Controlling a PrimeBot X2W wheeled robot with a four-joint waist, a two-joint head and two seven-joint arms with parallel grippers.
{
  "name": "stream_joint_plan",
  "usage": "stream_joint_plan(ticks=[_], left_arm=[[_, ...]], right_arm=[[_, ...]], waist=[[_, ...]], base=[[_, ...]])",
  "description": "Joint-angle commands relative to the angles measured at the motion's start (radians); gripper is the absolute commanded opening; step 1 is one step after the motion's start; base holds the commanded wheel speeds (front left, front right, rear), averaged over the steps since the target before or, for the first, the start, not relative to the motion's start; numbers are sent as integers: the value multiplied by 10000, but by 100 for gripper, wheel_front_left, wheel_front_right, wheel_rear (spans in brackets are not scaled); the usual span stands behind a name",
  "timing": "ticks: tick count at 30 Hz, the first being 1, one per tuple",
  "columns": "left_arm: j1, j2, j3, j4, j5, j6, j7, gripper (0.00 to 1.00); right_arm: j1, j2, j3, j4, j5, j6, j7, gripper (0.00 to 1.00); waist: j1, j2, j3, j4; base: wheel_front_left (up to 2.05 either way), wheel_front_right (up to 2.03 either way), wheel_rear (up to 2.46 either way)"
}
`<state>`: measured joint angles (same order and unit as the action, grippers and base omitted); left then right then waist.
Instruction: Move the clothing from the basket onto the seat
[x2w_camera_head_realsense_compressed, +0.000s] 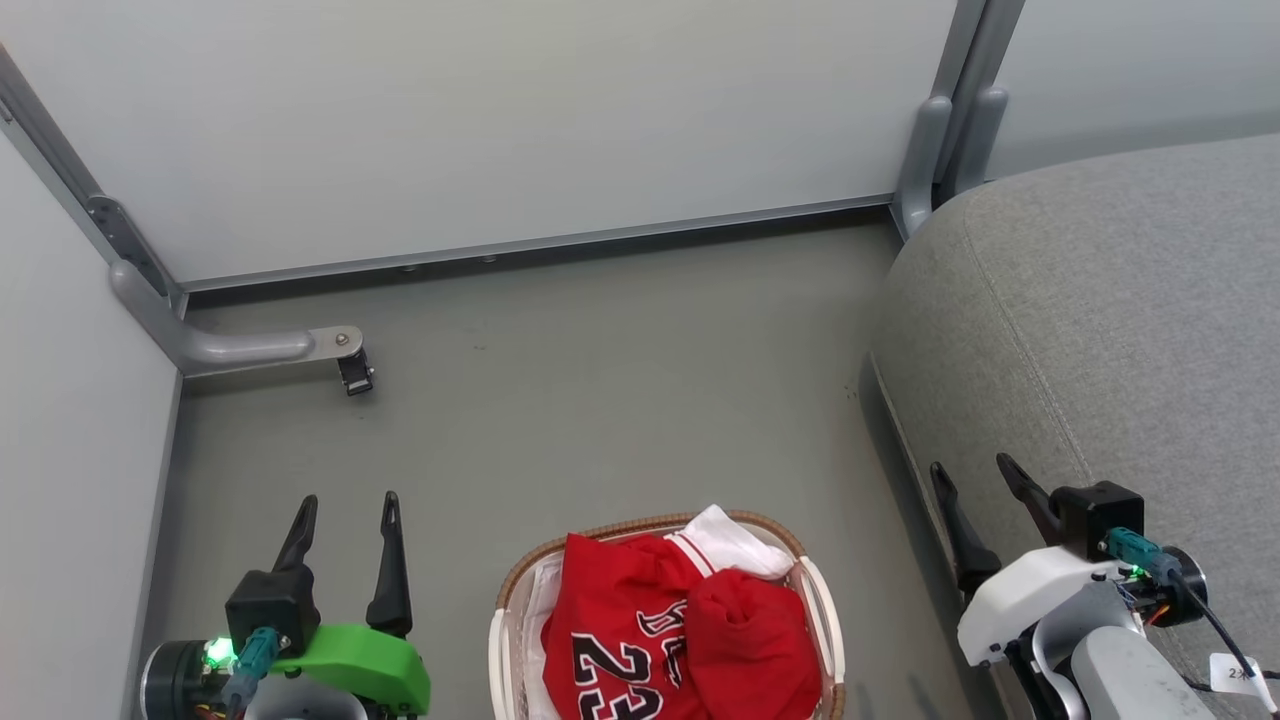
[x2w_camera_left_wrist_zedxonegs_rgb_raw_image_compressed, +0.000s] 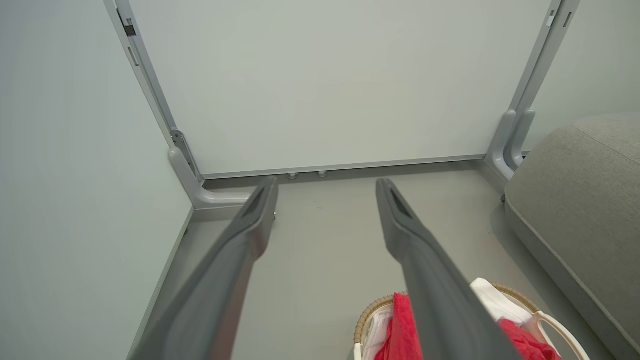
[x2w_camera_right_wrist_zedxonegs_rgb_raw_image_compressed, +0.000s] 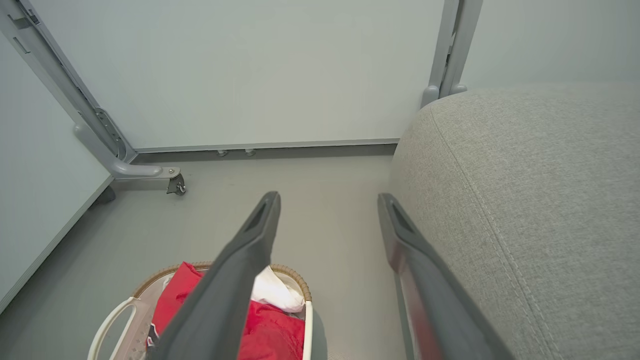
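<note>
The red clothing (x2w_camera_head_realsense_compressed: 660, 630), a jersey with black-and-white numerals plus a red piece with white striped trim, fills the oval basket (x2w_camera_head_realsense_compressed: 815, 600) on the floor at the bottom centre. The clothing (x2w_camera_left_wrist_zedxonegs_rgb_raw_image_compressed: 400, 325) (x2w_camera_right_wrist_zedxonegs_rgb_raw_image_compressed: 270, 332) and the basket's woven rim (x2w_camera_left_wrist_zedxonegs_rgb_raw_image_compressed: 367, 312) (x2w_camera_right_wrist_zedxonegs_rgb_raw_image_compressed: 150, 280) also show in both wrist views. The grey seat (x2w_camera_head_realsense_compressed: 1100, 330) (x2w_camera_left_wrist_zedxonegs_rgb_raw_image_compressed: 585, 200) (x2w_camera_right_wrist_zedxonegs_rgb_raw_image_compressed: 525, 200) rises on the right. My left gripper (x2w_camera_head_realsense_compressed: 346, 505) (x2w_camera_left_wrist_zedxonegs_rgb_raw_image_compressed: 325, 186) hangs open, left of the basket, empty. My right gripper (x2w_camera_head_realsense_compressed: 972, 470) (x2w_camera_right_wrist_zedxonegs_rgb_raw_image_compressed: 327, 200) is open beside the seat's edge, empty.
Pale partition panels (x2w_camera_head_realsense_compressed: 480, 120) close off the back and left. A metal foot with a caster (x2w_camera_head_realsense_compressed: 350, 365) juts onto the grey floor (x2w_camera_head_realsense_compressed: 600, 400) at the left. Another panel post (x2w_camera_head_realsense_compressed: 935, 150) stands by the seat's far corner.
</note>
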<state>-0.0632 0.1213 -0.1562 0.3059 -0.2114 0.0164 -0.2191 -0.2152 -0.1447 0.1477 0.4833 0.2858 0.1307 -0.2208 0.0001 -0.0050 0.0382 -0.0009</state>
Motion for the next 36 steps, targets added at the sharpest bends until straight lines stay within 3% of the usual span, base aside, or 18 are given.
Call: stream_joint_plan(ticks=[1, 9, 17, 23, 36], left_arm=[[-23, -4, 24, -17, 155, -104, -88, 100], [-828, -316, 83, 450, 503, -810, -233, 100], [-2138, -589, -496, 1643, 832, -1308, -383, 100], [-3415, -637, -1285, 3139, 1212, -1445, -484, 100], [-5399, -651, -1677, 6279, 1331, -1385, -456, 100]], right_arm=[[-185, -53, 29, 1, -230, 0, -90, 100], [-960, 29, -125, -575, -880, -1, -239, 100], [-1893, -8, -173, -1257, -1383, -3, -363, 100], [-2602, 144, 23, -1766, -1785, -3, -460, 100], [-3193, 459, 190, -2961, -1729, -3, -452, 100]], waist=[[-1, 40, 116, -37], [-1, 44, 1539, -433], [-1, 47, 3484, -1040], [-1, 49, 5129, -1514], [-1, 50, 7415, -2124]], base=[[0, 0, 0], [0, 0, 0], [0, 0, 0], [0, 0, 0], [0, 0, 0]])
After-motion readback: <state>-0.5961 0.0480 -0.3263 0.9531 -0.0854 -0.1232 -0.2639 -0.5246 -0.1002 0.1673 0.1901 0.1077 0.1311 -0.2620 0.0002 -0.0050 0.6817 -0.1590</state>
